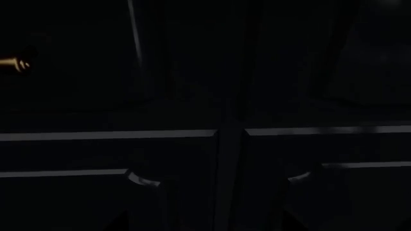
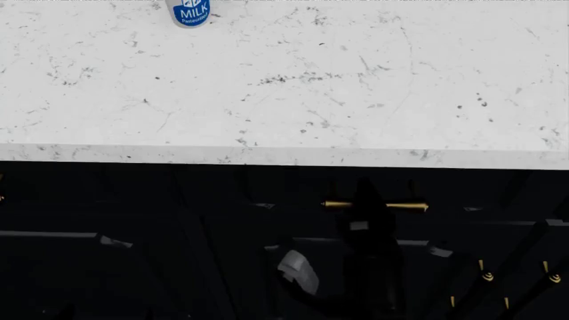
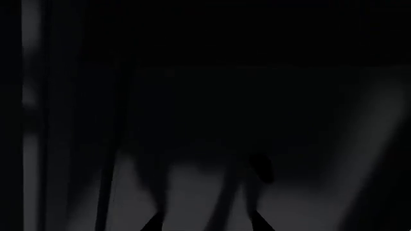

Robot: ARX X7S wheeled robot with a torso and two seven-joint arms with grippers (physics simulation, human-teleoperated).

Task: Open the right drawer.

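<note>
Under the white counter, the right drawer (image 2: 471, 190) is a black front carrying a slim brass bar handle (image 2: 411, 207). In the head view my right gripper (image 2: 369, 200) is a dark shape rising in front of the middle of that bar, hiding its centre. The right wrist view is very dark: the right gripper (image 3: 207, 226) shows two fingertips standing apart over a grey-black panel, with no handle showing between them. The left gripper (image 1: 205, 227) is open, its tips wide apart, facing black panelled fronts, with a brass bar end (image 1: 16, 63) at the picture's edge.
A white marble counter (image 2: 284, 157) overhangs the cabinets, and a milk carton (image 2: 188, 11) stands at its far side. Small brass knobs (image 2: 486, 275) mark black cabinet doors at the lower right. A grey arm part (image 2: 298, 270) sits low in the head view.
</note>
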